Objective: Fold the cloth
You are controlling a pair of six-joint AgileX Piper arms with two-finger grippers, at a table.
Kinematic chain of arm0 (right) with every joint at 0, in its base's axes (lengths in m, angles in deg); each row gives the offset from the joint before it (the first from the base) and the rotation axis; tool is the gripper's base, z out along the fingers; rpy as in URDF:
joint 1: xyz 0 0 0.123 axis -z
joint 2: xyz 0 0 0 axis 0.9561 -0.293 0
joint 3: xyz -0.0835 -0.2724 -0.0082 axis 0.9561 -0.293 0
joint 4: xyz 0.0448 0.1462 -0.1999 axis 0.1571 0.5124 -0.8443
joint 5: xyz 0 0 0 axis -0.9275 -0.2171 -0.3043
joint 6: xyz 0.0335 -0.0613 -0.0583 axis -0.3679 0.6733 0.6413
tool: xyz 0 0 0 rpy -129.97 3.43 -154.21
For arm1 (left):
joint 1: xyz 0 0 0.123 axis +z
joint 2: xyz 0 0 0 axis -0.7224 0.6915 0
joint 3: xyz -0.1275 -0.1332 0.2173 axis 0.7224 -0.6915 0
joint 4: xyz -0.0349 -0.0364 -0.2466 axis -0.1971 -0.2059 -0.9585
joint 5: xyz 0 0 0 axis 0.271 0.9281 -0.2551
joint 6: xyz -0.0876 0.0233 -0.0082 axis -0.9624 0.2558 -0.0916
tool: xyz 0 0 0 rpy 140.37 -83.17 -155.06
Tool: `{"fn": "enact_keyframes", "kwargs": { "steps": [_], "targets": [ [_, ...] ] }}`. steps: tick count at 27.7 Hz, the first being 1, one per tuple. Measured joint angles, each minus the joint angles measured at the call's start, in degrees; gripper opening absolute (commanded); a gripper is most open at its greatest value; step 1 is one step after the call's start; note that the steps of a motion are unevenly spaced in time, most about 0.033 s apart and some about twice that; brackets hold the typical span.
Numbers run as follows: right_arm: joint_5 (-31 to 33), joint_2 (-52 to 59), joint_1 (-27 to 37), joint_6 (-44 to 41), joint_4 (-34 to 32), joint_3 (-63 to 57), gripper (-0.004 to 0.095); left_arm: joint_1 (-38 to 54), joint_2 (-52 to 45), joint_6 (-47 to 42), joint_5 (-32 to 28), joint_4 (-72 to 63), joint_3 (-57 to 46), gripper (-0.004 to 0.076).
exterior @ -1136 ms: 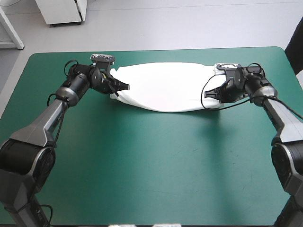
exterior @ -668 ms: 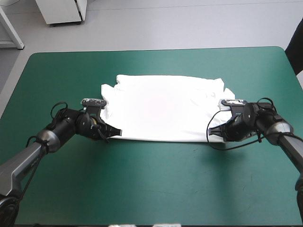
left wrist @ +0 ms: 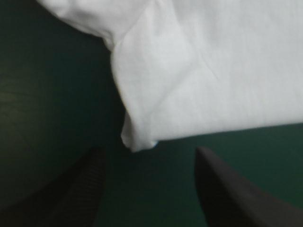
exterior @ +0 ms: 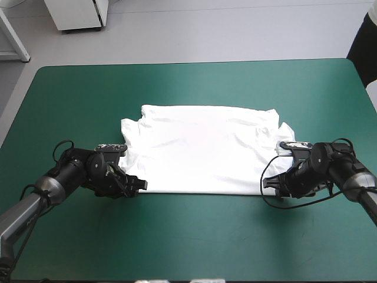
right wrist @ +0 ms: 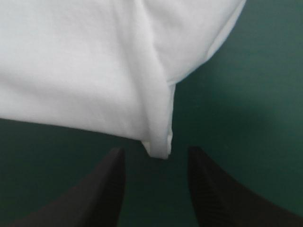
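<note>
Two open grippers flanked the white, short-sleeved fabric T-shirt (exterior: 200,147). It lay spread flat at the middle of the table's teal-green cover (exterior: 188,242), its long near edge straight and its sleeves toward the far side. We saw the left gripper (exterior: 140,185), with its two broad black curved fingers, set low just off the near-left corner (left wrist: 135,141). In the left wrist view the fingers stood wide apart and clamped on nothing, with the corner just ahead of the gap between them. The right gripper (exterior: 268,181) mirrored this at the near-right corner (right wrist: 161,147): its fingers were parted and empty, and the cloth tip lay just ahead and between them, apparently not touching. At that corner we made out a rolled, layered edge, which suggested more than one thickness of fabric.

We judged the garment light, limp and without stiffness. It would drape and sag between two holds, wrinkle readily, and drag on the cover rather than slide cleanly. We did not consider it fragile. We judged the best holds to be the two near corners, taken together by both grippers, each pinch gathering every layer so that none peeled away on lifting. A single central hold would have let the sheet bunch.
</note>
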Motion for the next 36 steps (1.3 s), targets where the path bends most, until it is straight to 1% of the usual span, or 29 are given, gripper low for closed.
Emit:
{"fn": "enact_keyframes", "kwargs": {
  "steps": [1, 4, 5, 8, 12, 16, 21, 25, 32, 36],
  "targets": [
    [1.60, 0.43, 0.00, 0.00, 0.00, 1.43, 0.0543, 0.00, -0.93, 0.06, 2.30, 0.00, 1.96, 0.0563],
    [4.15, 3.57, 0.00, -1.12, -1.03, 6.32, 0.0540, 0.00, -5.11, 0.12, 5.62, 1.63, 7.12, 0.0563],
    [5.68, 5.55, 0.00, -2.86, -3.11, 9.19, 0.0540, 0.00, -6.86, 0.18, 7.08, 2.86, 9.32, 0.0563],
    [8.66, 8.21, 0.00, -6.19, -7.72, 13.81, 0.0540, 0.05, -8.18, -0.14, 9.80, 5.02, 13.13, 0.0563],
    [13.77, 9.55, 0.00, -7.99, -13.05, 18.30, 0.0540, 2.60, -7.09, -0.20, 11.30, 5.54, 17.78, 0.0563],
    [16.20, 9.74, 0.00, -9.11, -15.34, 20.30, 0.0540, 6.47, -2.78, 1.35, 12.13, 6.06, 21.52, 0.0563],
    [16.58, 9.74, 0.00, -10.16, -16.09, 20.54, 0.0540, 9.44, 4.12, 3.62, 12.02, 6.22, 24.39, 0.0563],
    [16.79, 9.74, 0.00, -10.55, -16.56, 20.54, 0.0540, 9.81, 10.13, 4.69, 11.20, 6.22, 25.86, 0.0556],
    [17.76, 9.74, 0.00, -10.72, -16.57, 20.67, 0.0540, 9.88, 18.65, 5.10, 8.43, 5.38, 27.09, 0.0478],
    [17.95, 9.74, 0.00, -10.72, -17.04, 20.67, 0.0540, 9.88, 21.96, 5.21, 7.81, 5.19, 27.15, 0.0456]
  ]
}}
